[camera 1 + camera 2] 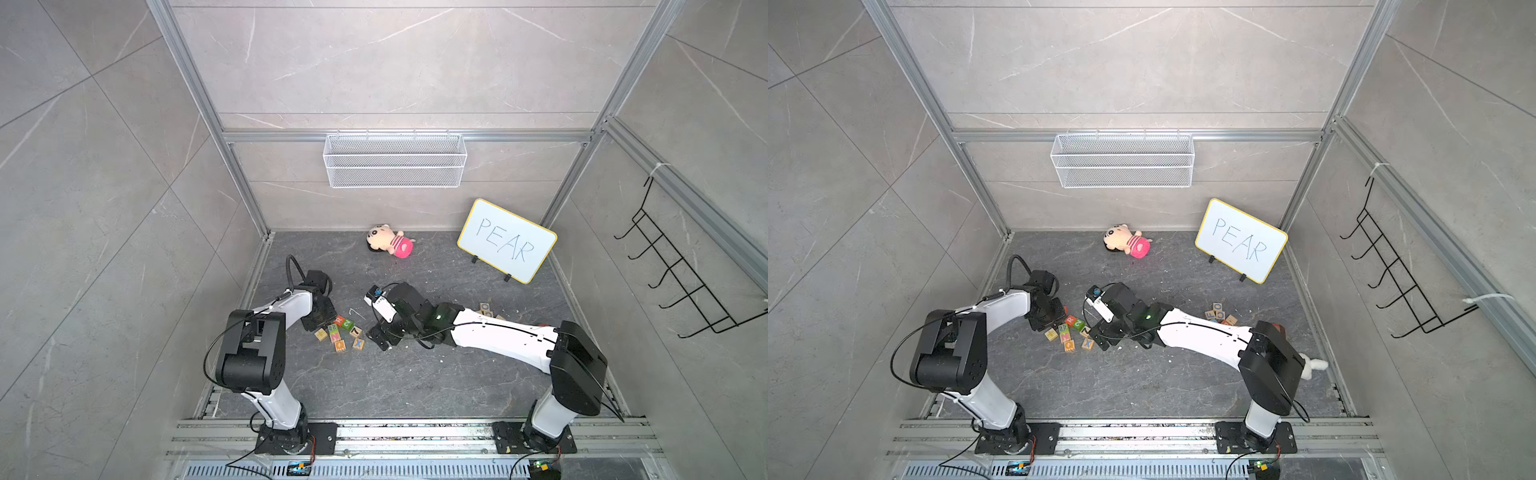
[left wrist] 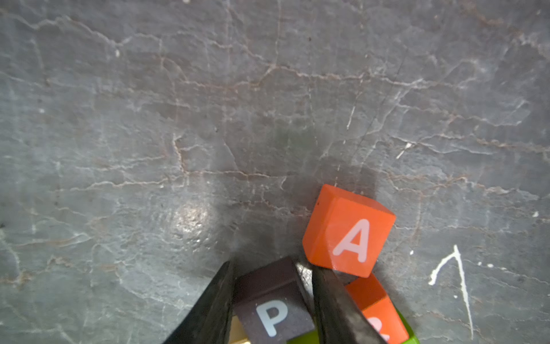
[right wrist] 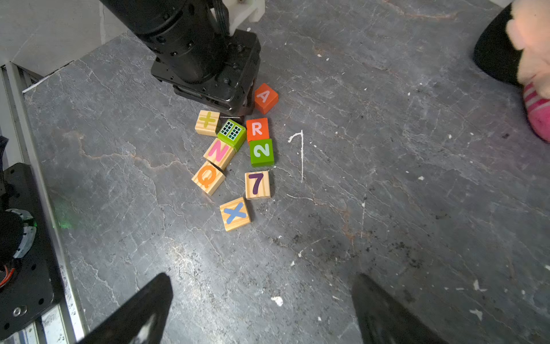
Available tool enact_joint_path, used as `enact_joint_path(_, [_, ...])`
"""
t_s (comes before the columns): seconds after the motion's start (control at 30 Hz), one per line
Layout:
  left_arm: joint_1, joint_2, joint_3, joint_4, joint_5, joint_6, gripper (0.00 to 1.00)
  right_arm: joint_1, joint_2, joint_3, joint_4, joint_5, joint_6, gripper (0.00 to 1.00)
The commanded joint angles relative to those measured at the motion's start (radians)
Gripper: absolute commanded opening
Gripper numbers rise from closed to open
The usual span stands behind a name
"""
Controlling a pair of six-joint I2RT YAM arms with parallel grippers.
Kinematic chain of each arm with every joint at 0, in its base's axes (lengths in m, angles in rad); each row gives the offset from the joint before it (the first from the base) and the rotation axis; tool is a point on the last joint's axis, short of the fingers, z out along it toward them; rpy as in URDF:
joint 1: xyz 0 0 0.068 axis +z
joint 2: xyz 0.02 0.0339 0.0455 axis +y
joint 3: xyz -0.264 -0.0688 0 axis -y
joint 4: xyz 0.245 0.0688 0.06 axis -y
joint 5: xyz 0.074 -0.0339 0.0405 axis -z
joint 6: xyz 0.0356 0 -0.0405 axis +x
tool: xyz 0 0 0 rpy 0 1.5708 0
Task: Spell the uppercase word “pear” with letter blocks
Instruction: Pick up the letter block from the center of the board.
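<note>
Bracketing the black P block [image 2: 273, 309], the left pincer [image 2: 272, 268] is set close on both sides, though a firm pinch cannot be told. The right pincer [image 3: 262, 312] is held spread and empty. In a top view, the block cluster [image 1: 335, 336] lies lower left of centre. The orange A block [image 2: 348, 232], touching one finger [image 2: 333, 297], could be dragged or toppled by a lift. Matte faces and crisp white letters are shown.

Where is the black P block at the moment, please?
In the left wrist view, the black P block sits between the fingers of the left gripper, close beside the orange A block, left of the scene's centre.
</note>
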Motion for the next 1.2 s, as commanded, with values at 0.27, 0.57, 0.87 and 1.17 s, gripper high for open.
enact_joint_path(0.27, [-0.011,0.011,0.026,0.000,-0.010,0.028,0.36,0.002,-0.010,0.034,-0.015,0.000,-0.013,0.97])
enact_joint_path(0.57, [-0.012,-0.042,0.031,-0.033,-0.032,0.057,0.35,0.001,0.000,0.044,-0.005,-0.004,0.000,0.97])
enact_joint_path(0.87, [-0.044,-0.085,0.083,-0.113,-0.079,0.146,0.32,-0.004,0.040,0.081,-0.014,-0.038,0.041,0.98])
enact_joint_path(1.17, [-0.082,-0.124,0.176,-0.184,-0.097,0.195,0.31,-0.061,0.048,0.096,0.002,-0.075,0.137,0.98])
